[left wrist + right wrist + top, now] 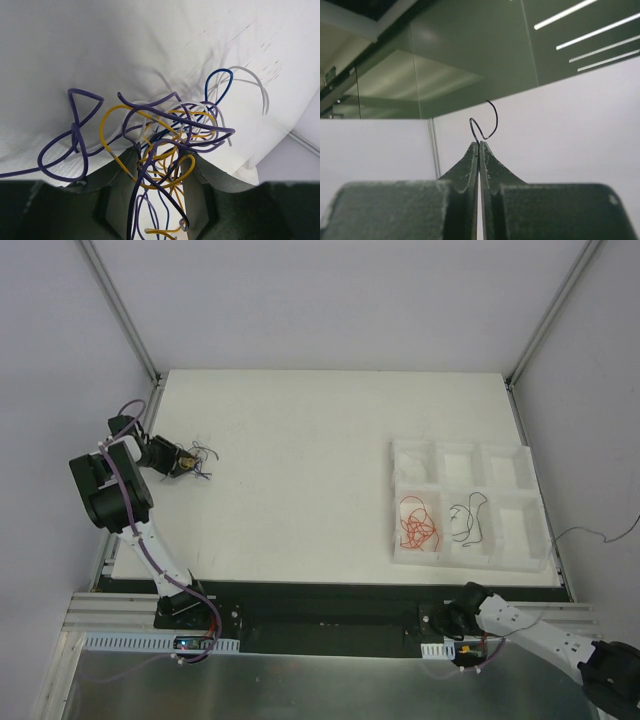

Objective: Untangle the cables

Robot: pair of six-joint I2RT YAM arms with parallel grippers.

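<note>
A tangle of thin cables [176, 118] in purple, yellow, blue and white fills the left wrist view, with strands threading down between the two dark fingers. My left gripper [162, 156] is shut on this bundle, jaws partly apart, at the table's far left [183, 462] just above the surface. In the right wrist view my right gripper [479, 144] is shut on a single thin black cable [493, 120] that curls out of its tips. In the top view that gripper is hidden off the lower right; only its arm [520, 625] shows.
A white foam tray [465, 452] with several compartments lies on the right of the table. One compartment holds orange-red cables [420, 523], the one beside it a black cable [468, 520]. A thin wire [600, 533] shows beyond the table's right edge.
</note>
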